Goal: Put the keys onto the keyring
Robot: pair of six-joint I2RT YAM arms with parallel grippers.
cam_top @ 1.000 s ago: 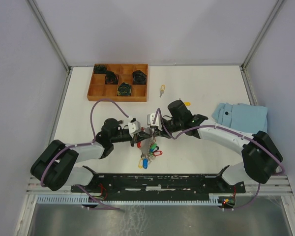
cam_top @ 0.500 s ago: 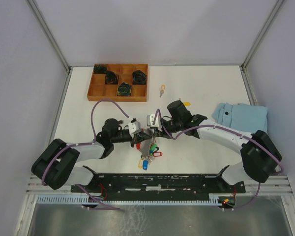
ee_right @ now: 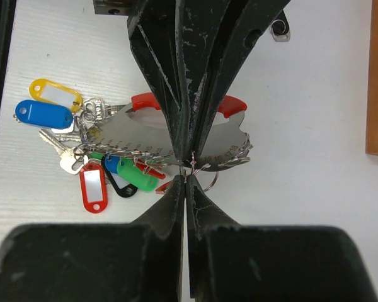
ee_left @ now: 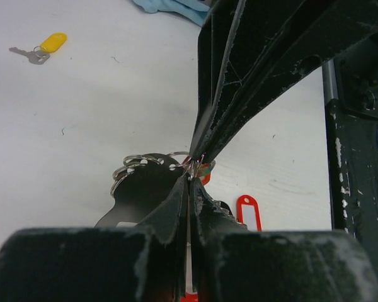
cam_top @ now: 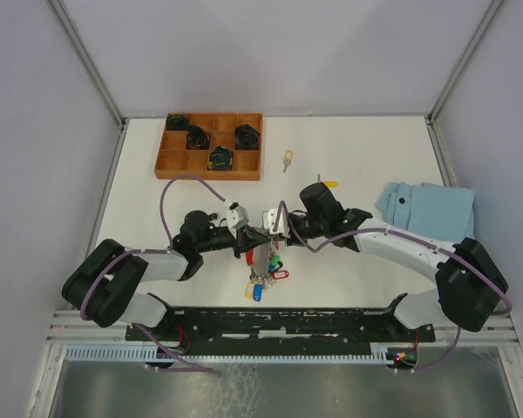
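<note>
The keyring (ee_right: 113,145) hangs from the grippers over the white table (cam_top: 366,148) in the middle, right in front of both arms. Its red strap (ee_right: 145,100) and its blue, yellow, red and green tags are spread to one side. The left gripper (cam_top: 248,239) and the right gripper (cam_top: 273,232) meet nose to nose over it. Both have their fingers squeezed tight together, with no gap showing, and each seems to pinch the same thin wire ring (ee_right: 208,178) at the edge of the bunch. Two loose keys wait farther back: a key with a yellow tag (cam_top: 287,158) near the wooden tray (cam_top: 176,160), and another yellow-tagged key (cam_top: 330,184) just behind the right gripper. The bunch looks light but floppy, so I think it will swing and jingle if moved. The wire ring is hard, springy and slippery — so thin that it could pop out of the fingers. The best place to hold is the ring itself, close to its split, not the dangling tags. A loose key is small and flat — best grabbed by its plastic tag.
</note>
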